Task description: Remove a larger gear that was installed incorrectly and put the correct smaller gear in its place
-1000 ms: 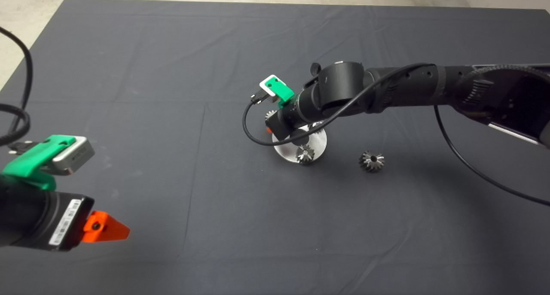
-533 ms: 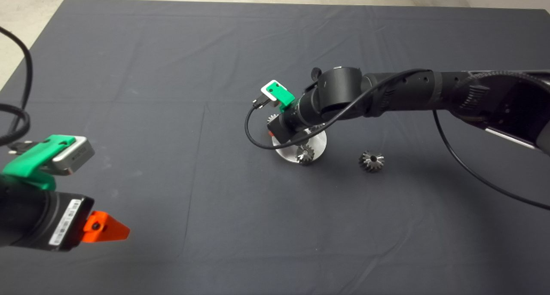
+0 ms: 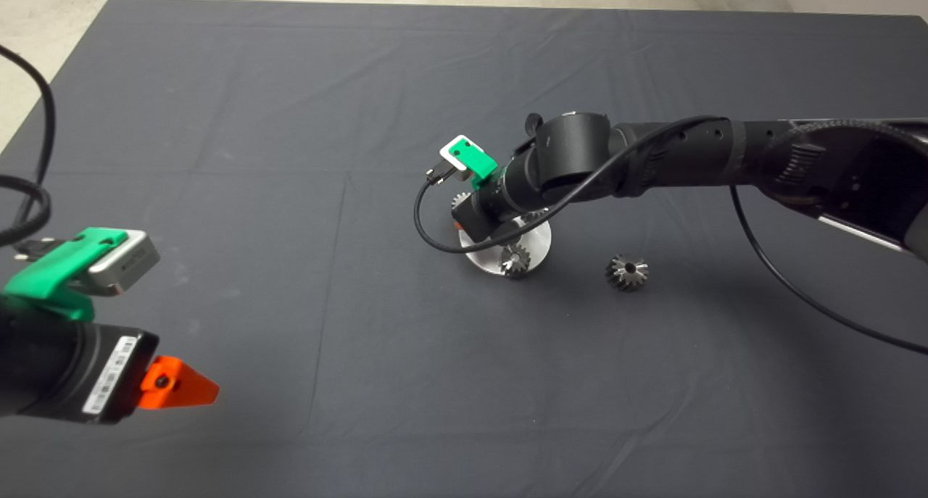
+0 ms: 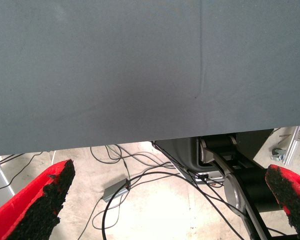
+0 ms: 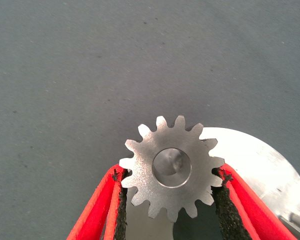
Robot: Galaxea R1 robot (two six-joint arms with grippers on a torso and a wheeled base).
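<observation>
Head view, near to far. One left gripper point(image 3: 177, 386) waits at the mat's point(image 3: 217, 121) 8 o'clock edge; the left wrist view shows its fingers spread wide with nothing between them.

One round silver plate point(image 3: 540, 246) lies near the mat's middle. One star-faced gear point(image 3: 515, 259) stands at the plate's 6 o'clock rim. A second star-faced gear point(image 3: 628, 272) sits alone on the mat at 3 o'clock from the plate, well apart from it. A toothed edge point(image 3: 537, 214) shows at the plate's 1 o'clock, mostly hidden by the arm; it is probably another gear, though this cannot be confirmed. That gives four gears in all, one of them uncertain.

One right gripper point(image 3: 471, 221) reaches down over the plate's 10 o'clock rim. The right wrist view shows its pads pinching the smaller gear point(image 5: 172, 167) by opposite teeth, the gear overlapping the plate's edge.

Handling, as a judgement: this steel gear is rigid, dense for its size and smooth, so it will neither deform nor break but may slip or pivot. The tooth tips across its full width, as held here, offer the surest purchase; a straight lift should keep it from binding.
</observation>
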